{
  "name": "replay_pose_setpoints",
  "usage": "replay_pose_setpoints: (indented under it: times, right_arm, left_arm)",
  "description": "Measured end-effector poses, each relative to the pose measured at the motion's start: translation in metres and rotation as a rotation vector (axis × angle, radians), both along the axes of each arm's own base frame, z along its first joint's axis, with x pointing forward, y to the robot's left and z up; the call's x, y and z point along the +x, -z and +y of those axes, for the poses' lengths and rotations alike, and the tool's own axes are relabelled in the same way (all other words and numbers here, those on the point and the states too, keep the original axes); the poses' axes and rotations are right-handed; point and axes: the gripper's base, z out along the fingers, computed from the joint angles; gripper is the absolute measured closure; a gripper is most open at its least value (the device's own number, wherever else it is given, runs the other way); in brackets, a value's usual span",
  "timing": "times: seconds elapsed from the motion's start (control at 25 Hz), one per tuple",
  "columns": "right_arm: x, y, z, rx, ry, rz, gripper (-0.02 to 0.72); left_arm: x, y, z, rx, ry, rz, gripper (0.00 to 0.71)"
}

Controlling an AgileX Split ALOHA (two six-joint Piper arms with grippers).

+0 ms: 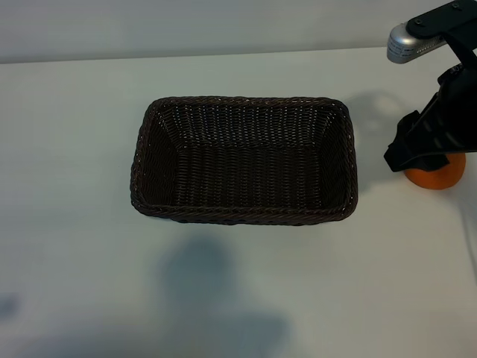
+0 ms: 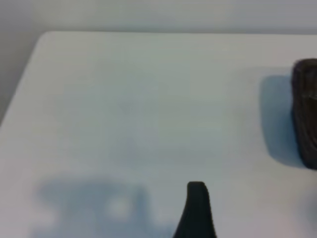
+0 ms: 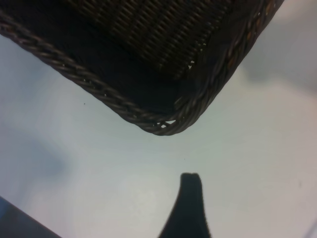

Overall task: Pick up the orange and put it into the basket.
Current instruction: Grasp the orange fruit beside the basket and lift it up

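The dark woven basket point(image 1: 246, 101) sits empty in the middle of the white table. The orange point(image 1: 441, 177) lies on the table to its right, about level with the basket's middle. My right gripper point(image 1: 423, 143) hangs over the orange and hides its upper part. The jaws are open and hold nothing. The right wrist view shows one dark fingertip point(image 3: 190, 181) over bare table and a corner of the basket point(image 3: 163, 126), but no orange. My left arm is out of the exterior view. Its wrist view shows one fingertip point(image 2: 196, 191) over bare table, open, with the basket's end point(image 2: 304, 114) farther off.
The white table point(image 1: 89, 246) spreads to the left of and in front of the basket. Its back edge meets a pale wall point(image 1: 186, 30). The right arm's silver and black links point(image 1: 417, 37) reach in from the upper right.
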Motion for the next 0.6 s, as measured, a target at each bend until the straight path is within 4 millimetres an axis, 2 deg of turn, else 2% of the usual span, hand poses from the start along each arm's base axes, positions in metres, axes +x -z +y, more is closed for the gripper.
replay_pose_setpoints:
  times: [0.16,0.28,0.4,0.6]
  right_arm:
    - [-0.001,0.000,0.000,-0.001,-0.001,0.006,0.110]
    - [-0.001,0.000,0.000,-0.001,-0.002,0.007,0.110]
    - [-0.001,0.000,0.000,-0.002,-0.003,0.008,0.110]
    - [-0.001,0.000,0.000,-0.003,-0.007,0.008,0.110]
  left_arm:
    - [-0.023,0.014,-0.002,0.010,0.004,-0.078,0.119]
    - [-0.030,0.028,-0.003,0.012,0.004,-0.097,0.119]
    - [-0.026,0.048,-0.002,0.008,0.005,-0.063,0.119]
    - [-0.006,0.081,-0.001,-0.032,-0.009,0.064,0.119]
